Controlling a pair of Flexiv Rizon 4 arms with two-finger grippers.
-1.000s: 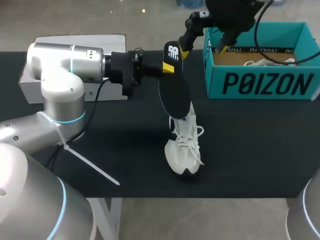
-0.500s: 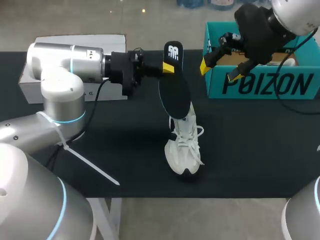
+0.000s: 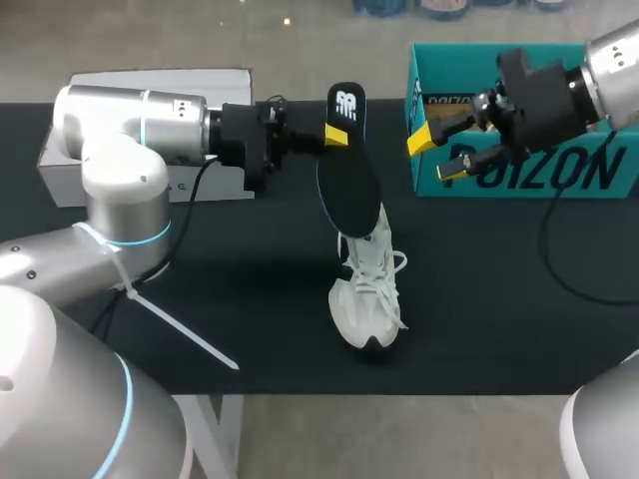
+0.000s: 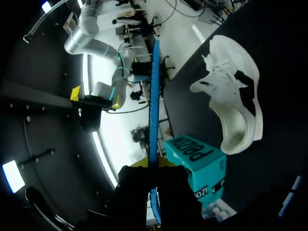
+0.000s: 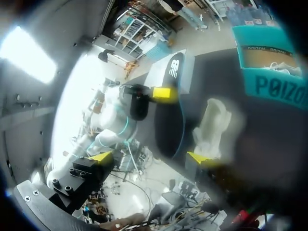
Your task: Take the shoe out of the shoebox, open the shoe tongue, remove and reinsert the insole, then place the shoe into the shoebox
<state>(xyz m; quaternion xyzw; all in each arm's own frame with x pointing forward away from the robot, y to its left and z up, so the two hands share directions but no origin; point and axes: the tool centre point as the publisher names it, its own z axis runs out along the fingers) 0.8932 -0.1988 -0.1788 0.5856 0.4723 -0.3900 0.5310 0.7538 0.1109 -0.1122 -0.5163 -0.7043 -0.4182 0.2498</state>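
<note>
While the long black insole, blue along its edge and marked with a white logo at its top, is pinched near that upper end between the closed yellow-tipped fingers of the left gripper, it is held nearly upright above the black table. Its lower end is seen over the heel opening of the white laced shoe; whether the two touch cannot be told. The shoe is stood on its sole near the table's middle, outside the box, with its dark-tipped toe turned toward the near edge and its laces splayed to the sides. The teal cardboard shoebox is set open-topped at the table's far right. The right gripper is held in front of the shoebox's left corner, its fingers spread apart with nothing between them. A flat white box is seen at the far left, behind the left arm.
</note>
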